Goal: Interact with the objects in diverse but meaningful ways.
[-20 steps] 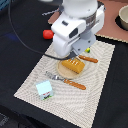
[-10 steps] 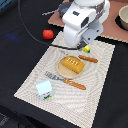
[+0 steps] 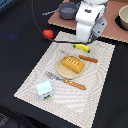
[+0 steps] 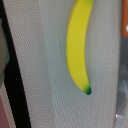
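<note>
Biggest change I see from my station: the arm has pulled back toward the far edge of the placemat compared with a second ago, when its white body sat over the mat and hid the far end. That retreat uncovers the banana, now lying free on the mat just below the gripper. I read that as either a fresh release or a pre-grasp hover over the banana; nothing is being carried.

Gripper state: I cannot tell. The exterior view shows dark fingers hanging under the wrist but not the gap, and the wrist view shows no fingertips at all.

Other task items are unchanged: bread loaf mid-mat on a round wooden board, tomato off the mat on the black cloth at the exterior view's left, carton on the near corner of the mat. Fork and knife lie beside the board.

View difference: the wrist view fills with the banana, showing its green tip and the mat weave, confirming the camera is right above it. The exterior view alone gives layout, plus the grey pot on the brown board behind.
</note>
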